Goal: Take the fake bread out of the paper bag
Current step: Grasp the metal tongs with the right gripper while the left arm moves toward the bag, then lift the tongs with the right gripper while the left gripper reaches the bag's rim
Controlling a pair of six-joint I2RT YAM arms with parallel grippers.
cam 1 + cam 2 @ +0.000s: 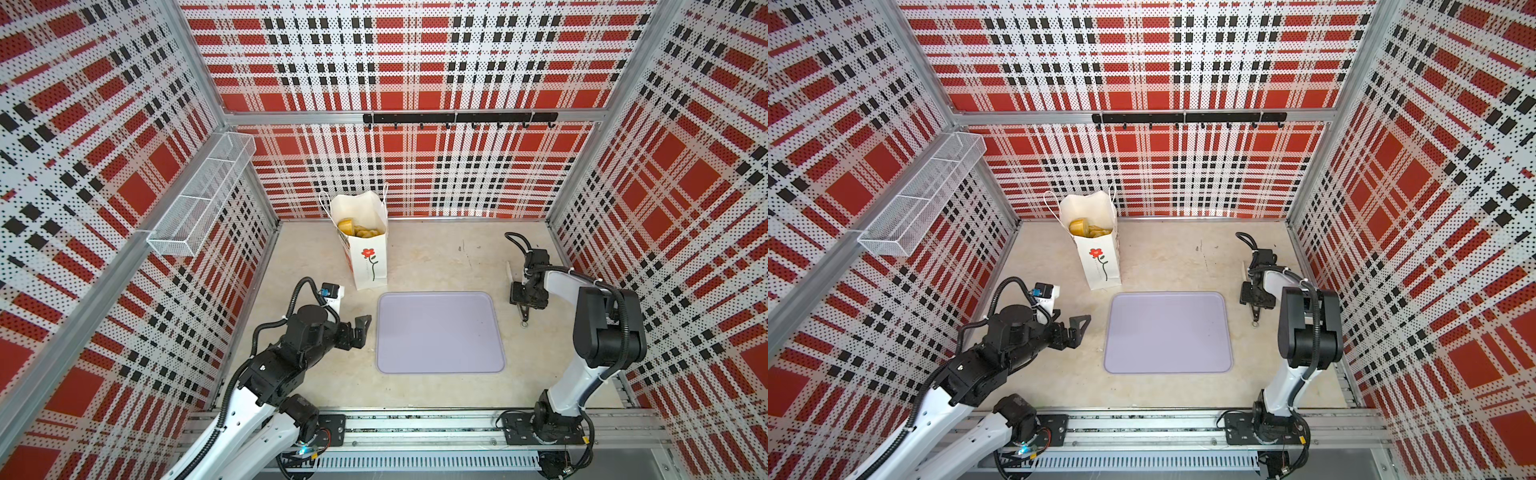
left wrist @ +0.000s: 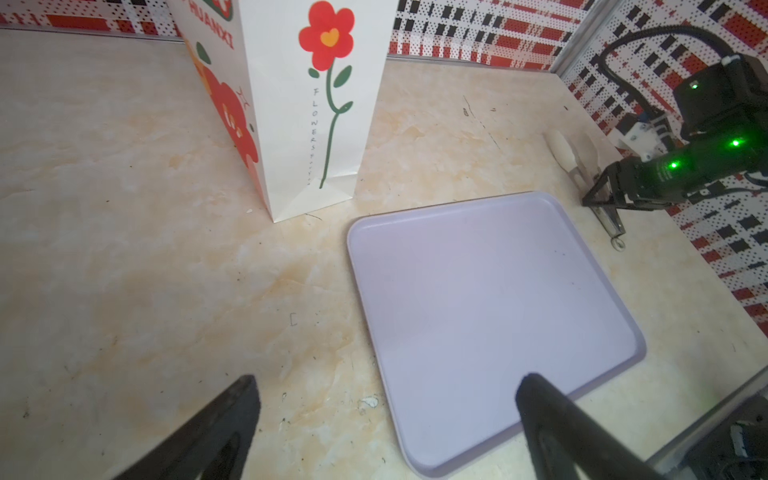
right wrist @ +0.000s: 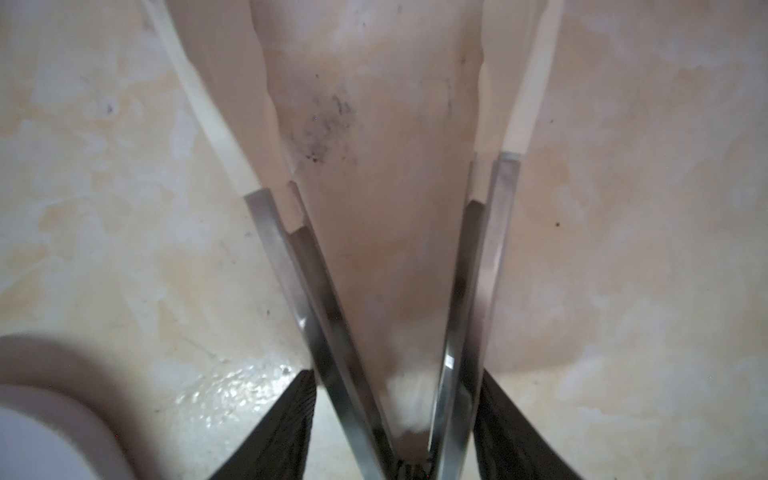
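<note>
The right hand (image 3: pixel 395 374) sits low over the tabletop (image 3: pixel 623 249), its 2 black fingers (image 3: pixel 286 436) set against the outer sides of a pair of tongs (image 3: pixel 284 257) near the hinge. It seems to be grasping them, though blur in the right wrist view makes the firmness of the grip hard to judge. The tongs lie flat, with 2 metal arms spread in a V and ending in white tips.

In both top views this right hand (image 1: pixel 524 297) (image 1: pixel 1255 296) is just beside the right edge of a lavender tray (image 1: pixel 440 332) that lies flat mid-tabletop. The left hand (image 2: pixel 388 382) hangs released, its fingers wide apart with nothing between them, near the tray's left edge.

Beyond the tray, toward the back wall, the paper bag (image 1: pixel 370 262) stands upright with its mouth open and a red flower printed on its near side. The fake bread (image 1: pixel 357 229) is inside it, with yellow pieces showing just below the rim.

The tabletop is beige and marbled, scuffed with dark specks. 3 perforated walls in red, white and black plaid enclose it within an aluminium frame. A black hook rail (image 1: pixel 459 118) runs along the back wall, and a white mesh basket (image 1: pixel 199 195) hangs on the left wall. A metal track (image 1: pixel 415 428) along the front edge carries both arm bases.
</note>
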